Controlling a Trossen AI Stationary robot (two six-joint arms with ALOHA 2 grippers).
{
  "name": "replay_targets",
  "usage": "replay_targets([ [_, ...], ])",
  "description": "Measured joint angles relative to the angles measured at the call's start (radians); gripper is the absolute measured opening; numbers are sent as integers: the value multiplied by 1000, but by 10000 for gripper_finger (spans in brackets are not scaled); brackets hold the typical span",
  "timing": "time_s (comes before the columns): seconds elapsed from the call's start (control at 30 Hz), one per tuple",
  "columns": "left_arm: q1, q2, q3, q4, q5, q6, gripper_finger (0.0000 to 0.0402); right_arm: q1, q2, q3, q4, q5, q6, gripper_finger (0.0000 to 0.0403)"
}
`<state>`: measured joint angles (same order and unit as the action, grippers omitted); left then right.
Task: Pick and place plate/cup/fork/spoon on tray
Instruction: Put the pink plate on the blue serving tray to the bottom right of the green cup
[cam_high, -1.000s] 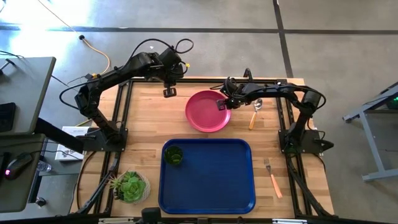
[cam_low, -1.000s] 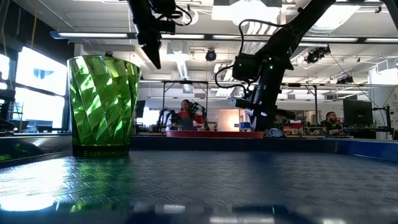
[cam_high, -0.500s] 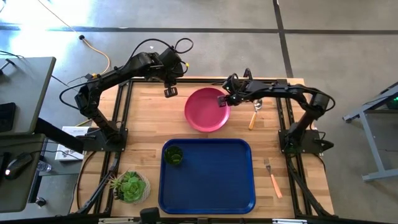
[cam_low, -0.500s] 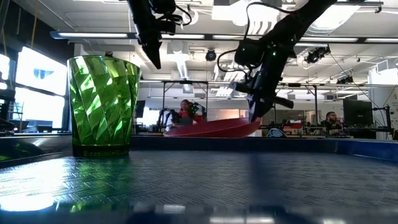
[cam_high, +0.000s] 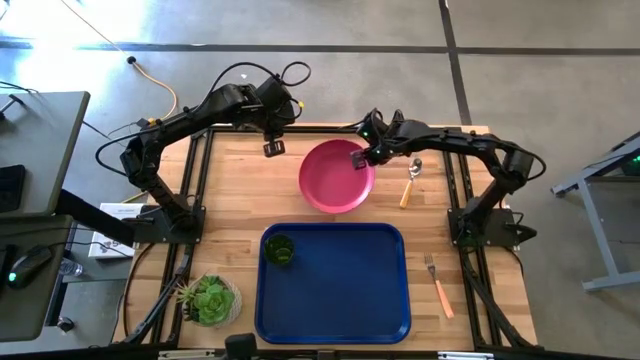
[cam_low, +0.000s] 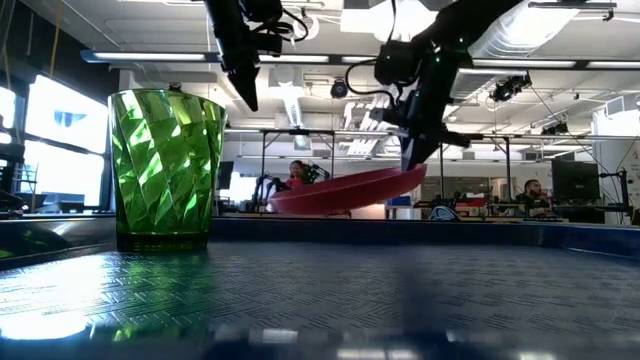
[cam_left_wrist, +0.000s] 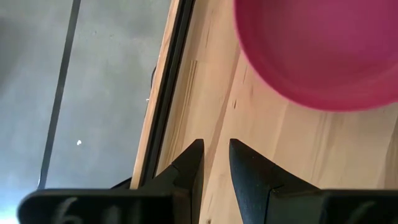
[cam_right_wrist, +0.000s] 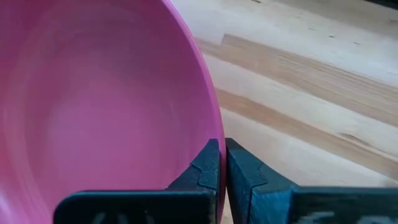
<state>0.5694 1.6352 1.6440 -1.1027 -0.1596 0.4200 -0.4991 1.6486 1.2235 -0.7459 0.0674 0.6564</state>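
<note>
The pink plate (cam_high: 335, 178) is near the table's far edge, its right side raised, as the low view (cam_low: 345, 190) shows. My right gripper (cam_high: 360, 160) is shut on its rim. The green cup (cam_high: 280, 250) stands upright by its base in the blue tray's (cam_high: 350, 300) far left corner. The spoon (cam_high: 410, 180) lies on the wood right of the plate. The fork (cam_high: 438, 284) lies on the wood right of the tray. My left gripper (cam_high: 273, 148) hangs left of the plate, empty, with a narrow gap between its fingers (cam_left_wrist: 216, 149). My right gripper pinches the plate's rim (cam_right_wrist: 214, 134) on the plate's right side, one finger on the inner face and one on the outer. The fingers come from the table's right, slanting down. The plate tilts, held side up; whether its low left side (cam_low: 280, 205) touches the table I cannot tell.
A succulent in a pot (cam_high: 210, 298) stands at the near left, beside the tray. The tray's middle and right (cam_high: 360, 270) hold nothing. Black frame rails (cam_high: 190, 200) run along the table's left and right edges.
My right gripper has gone up, and a little toward the table's right edge, with the plate's rim. The plate lay flat on the table; now its right side is raised and it tilts, shifted slightly right.
</note>
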Motion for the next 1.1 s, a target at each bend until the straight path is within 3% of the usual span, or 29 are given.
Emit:
replay_targets([
  [0.2, 0, 0, 0, 0, 0, -23, 65, 37, -56, 71, -145, -8, -68, 0],
  [0.57, -1, 0, 0, -1, 0, -23, 65, 178, -273, 70, -232, 35, -66, 0],
  [0.8, -1, 0, 0, -1, 0, -18, 65, 368, -340, 2, -261, 87, 109, 0],
  [1.1, -1, 0, 0, 0, 0, -17, 65, 599, -363, -178, -102, 118, 428, 0],
])
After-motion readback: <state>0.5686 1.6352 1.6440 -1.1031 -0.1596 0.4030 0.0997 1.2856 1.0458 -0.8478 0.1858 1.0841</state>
